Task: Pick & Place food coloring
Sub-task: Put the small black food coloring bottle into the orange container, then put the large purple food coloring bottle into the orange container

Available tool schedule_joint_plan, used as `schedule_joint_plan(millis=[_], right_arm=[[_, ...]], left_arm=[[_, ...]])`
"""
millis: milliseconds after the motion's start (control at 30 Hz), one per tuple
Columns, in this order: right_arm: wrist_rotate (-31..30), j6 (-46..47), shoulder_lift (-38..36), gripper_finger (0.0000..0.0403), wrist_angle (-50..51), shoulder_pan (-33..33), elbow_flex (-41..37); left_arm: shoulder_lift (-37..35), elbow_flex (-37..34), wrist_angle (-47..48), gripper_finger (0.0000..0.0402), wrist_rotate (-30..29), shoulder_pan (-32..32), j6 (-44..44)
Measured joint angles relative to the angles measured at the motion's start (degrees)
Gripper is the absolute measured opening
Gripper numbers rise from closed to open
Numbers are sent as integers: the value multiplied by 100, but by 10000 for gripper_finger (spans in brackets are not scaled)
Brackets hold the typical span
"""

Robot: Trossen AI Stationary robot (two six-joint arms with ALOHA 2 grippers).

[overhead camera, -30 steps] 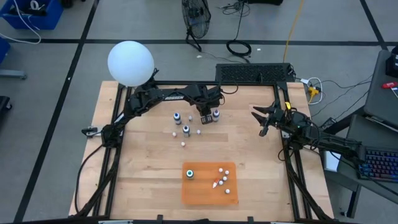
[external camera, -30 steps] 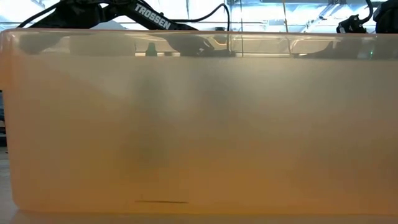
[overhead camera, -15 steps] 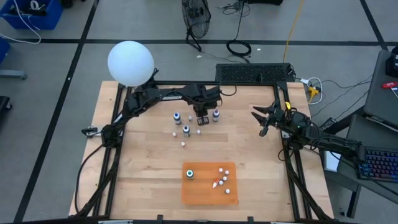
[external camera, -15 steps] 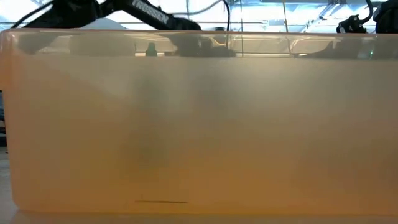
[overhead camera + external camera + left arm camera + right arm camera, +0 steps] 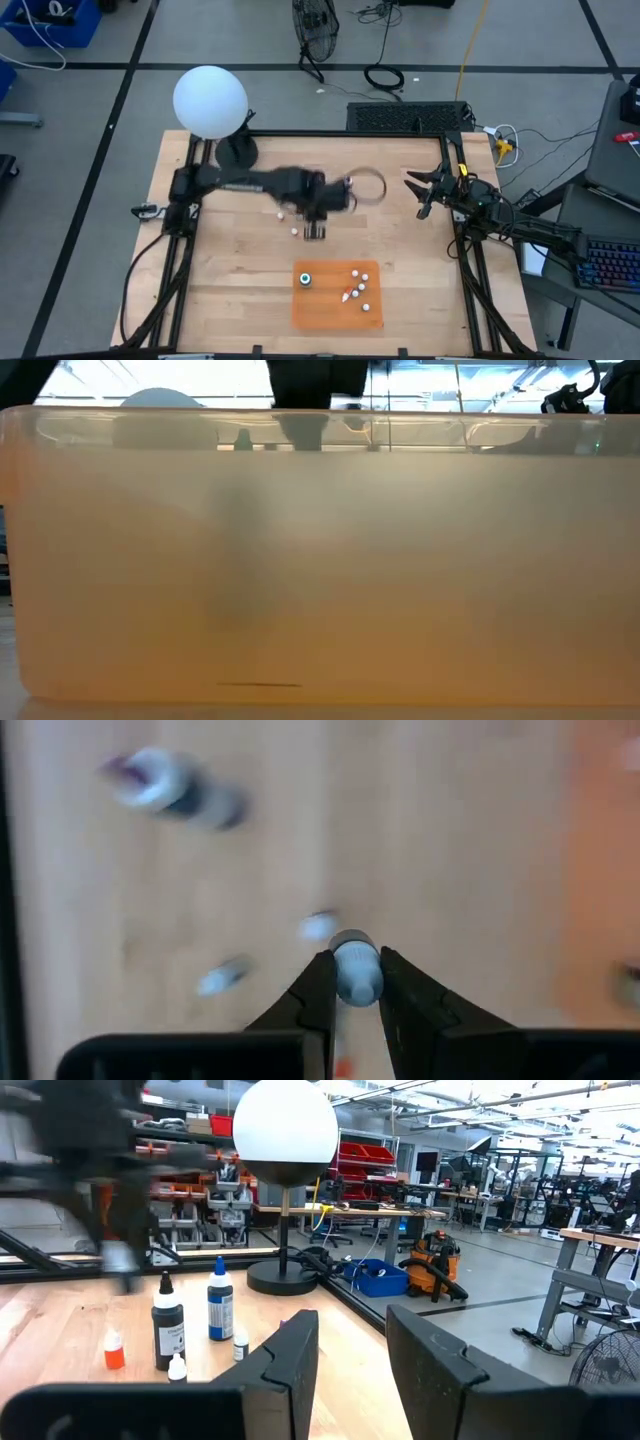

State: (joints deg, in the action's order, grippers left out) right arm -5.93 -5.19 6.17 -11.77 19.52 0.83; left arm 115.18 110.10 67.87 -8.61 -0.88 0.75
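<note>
My left claw (image 5: 354, 988) is clamped on a small bottle (image 5: 355, 968), its whitish cap poking up between my fingers (image 5: 315, 995). I pinch it just under the cap so the body hangs straight and I can set it down upright. From above, that claw (image 5: 314, 232) hangs over bare wood between the loose bottles and the orange mat (image 5: 372, 318), so I judge I am mid-carry toward the mat.

Near me, the mat holds one dark bottle (image 5: 305, 279) with a pale top and a handful of small white-capped bottles (image 5: 361, 288), kept together as the drop zone. Under my wrist stand a small pale bottle (image 5: 318, 926) and another on the wood, and farther off a dark bottle (image 5: 175, 790); those wait their turn. The blur hides how many are left there.

My right claw (image 5: 350, 1342) waits at the table's right edge, its fingers apart and holding nothing, clear of my left arm's path. Beyond it stand a black bottle (image 5: 167, 1324), a blue one (image 5: 220, 1312) and a small red one with a white cap. Farthest is the white globe lamp (image 5: 209, 100) at the back corner.
</note>
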Motion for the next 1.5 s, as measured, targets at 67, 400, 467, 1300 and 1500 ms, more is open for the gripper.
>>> schedule_joint_plan(millis=[67, 400, 467, 1300, 1500], right_arm=[[-2, -1, 0, 110, 0, 1, 1], [-2, 0, -2, 110, -4, -1, -1], [-2, -1, 0, 110, -4, -1, 1], [-2, 0, 2, 110, -2, -1, 0], [-2, -2, 2, 110, -2, 0, 1]], left_arm=[[-17, 0, -40, 56, 5, -396, -89], [473, 0, -1325, 56, 168, -1559, 51], [651, 0, -1535, 56, 360, -1575, 56], [1691, 0, -1861, 102, 757, -1550, -395], [1689, 0, -1857, 136, 761, -1550, -408]])
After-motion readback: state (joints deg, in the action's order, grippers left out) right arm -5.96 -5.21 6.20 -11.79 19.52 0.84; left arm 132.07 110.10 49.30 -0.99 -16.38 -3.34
